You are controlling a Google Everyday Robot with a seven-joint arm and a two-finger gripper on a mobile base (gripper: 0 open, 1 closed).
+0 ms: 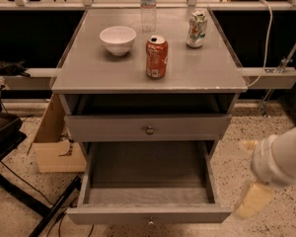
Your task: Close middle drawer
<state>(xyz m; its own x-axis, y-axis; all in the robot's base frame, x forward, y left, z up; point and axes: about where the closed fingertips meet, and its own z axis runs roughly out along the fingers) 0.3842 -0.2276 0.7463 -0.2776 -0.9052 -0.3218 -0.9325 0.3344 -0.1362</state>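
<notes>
Open middle drawer (148, 214), claw (252, 204) just right of its front corner — grip unclear

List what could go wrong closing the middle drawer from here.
1. The gripper hangs right of the middle drawer, off its front; swinging in may clip the right front corner and skew it.
2. A hard shove could topple the upright red can on the cabinet top.

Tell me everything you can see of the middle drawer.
The middle drawer is a wide, shallow grey box, pulled far out beneath the top drawer and empty inside. Its plain flat front carries a small round metal knob. Nothing touches it; the gripper hangs beside its front right corner, apart.
</notes>
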